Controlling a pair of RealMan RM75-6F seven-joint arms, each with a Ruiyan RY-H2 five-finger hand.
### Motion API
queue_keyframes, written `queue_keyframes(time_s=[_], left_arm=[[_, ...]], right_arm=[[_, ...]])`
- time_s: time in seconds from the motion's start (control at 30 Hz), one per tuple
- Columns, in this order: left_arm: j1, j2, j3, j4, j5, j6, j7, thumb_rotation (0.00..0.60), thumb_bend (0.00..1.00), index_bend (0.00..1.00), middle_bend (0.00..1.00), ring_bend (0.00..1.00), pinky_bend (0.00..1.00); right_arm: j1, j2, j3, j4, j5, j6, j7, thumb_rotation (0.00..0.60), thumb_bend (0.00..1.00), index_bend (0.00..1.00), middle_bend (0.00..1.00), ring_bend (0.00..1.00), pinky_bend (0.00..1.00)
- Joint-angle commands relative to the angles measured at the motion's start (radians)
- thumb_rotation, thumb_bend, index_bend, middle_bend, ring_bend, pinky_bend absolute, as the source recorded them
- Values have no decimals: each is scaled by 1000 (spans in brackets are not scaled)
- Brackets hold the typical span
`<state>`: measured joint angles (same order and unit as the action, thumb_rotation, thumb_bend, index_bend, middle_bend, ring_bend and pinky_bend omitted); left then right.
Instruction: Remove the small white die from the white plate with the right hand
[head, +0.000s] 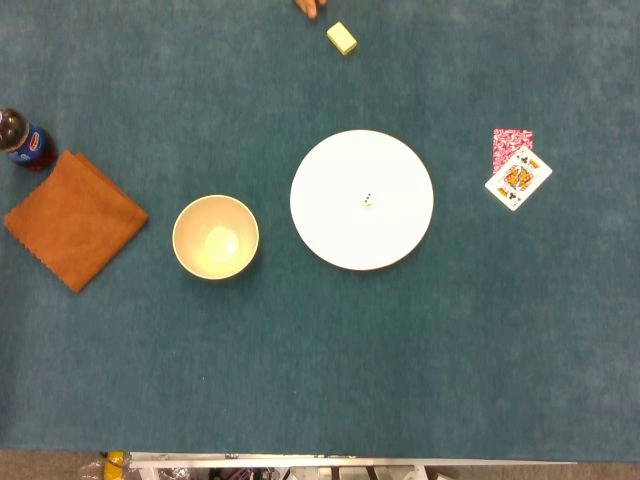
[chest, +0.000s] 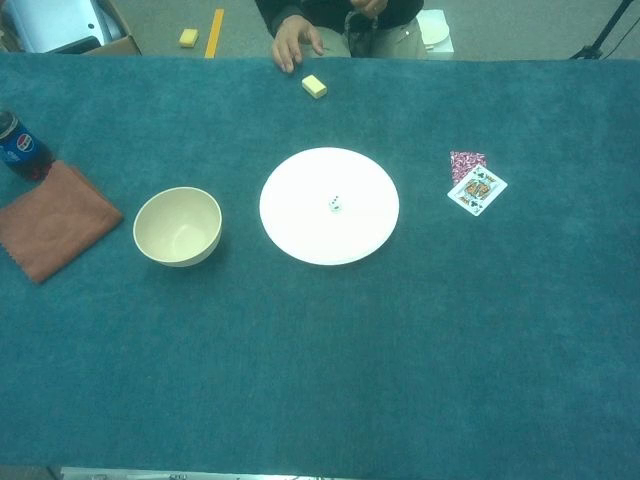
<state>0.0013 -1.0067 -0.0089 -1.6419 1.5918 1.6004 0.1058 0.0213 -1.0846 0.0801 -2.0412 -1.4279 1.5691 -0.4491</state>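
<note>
Head view, far left: cola bottle (head: 22, 141) touching an orange cloth (head: 76, 219)
Bowl (head: 215, 237): cream, left of the plate
White plate (head: 362, 199): die (head: 367, 200) at its centre
Right: two playing cards (head: 516, 168) — overlapping
Robot hands: neither in view — state cannot be told

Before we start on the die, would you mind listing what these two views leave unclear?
- Both robot hands: in neither view.
- Die on the white plate: too small in both views to read its pips.
- Lower playing card: partly covered by the face-up card.
- Cola bottle: cut by the left edge in the chest view.
- Person across the table: cropped by the top edge.
</note>
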Motion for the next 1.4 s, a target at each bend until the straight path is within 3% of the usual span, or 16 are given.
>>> queue_keyframes(time_s=[0.03,0.43,0.57,0.77,1.07,1.4], left_arm=[[1,1,1,-1,2,1,1,600,337,60,88,27,72],[4,7,0,1,12,16,-13,600,336,60,89,27,72],[8,7,4,7,14,20,-19,600,336,60,89,27,72],[11,10,5,9,25,32,-26,600,337,60,88,27,72],[13,17,10,2,47,45,-25,600,336,60,89,27,72],[26,21,18,0,60,63,-28,600,336,60,88,27,72]], right_arm=[[3,1,-5,-2,-2,-11,8,600,372,178,183,25,94],[49,29,-23,-48,-42,-104,41,600,372,242,205,26,104],[97,23,-1,-69,-27,-162,15,600,369,273,214,26,104],[186,-6,39,-82,38,-267,-18,600,260,342,243,38,104],[354,-147,112,-42,207,-399,-155,600,213,404,267,42,104],[516,-324,134,64,413,-457,-315,600,211,412,267,43,104]])
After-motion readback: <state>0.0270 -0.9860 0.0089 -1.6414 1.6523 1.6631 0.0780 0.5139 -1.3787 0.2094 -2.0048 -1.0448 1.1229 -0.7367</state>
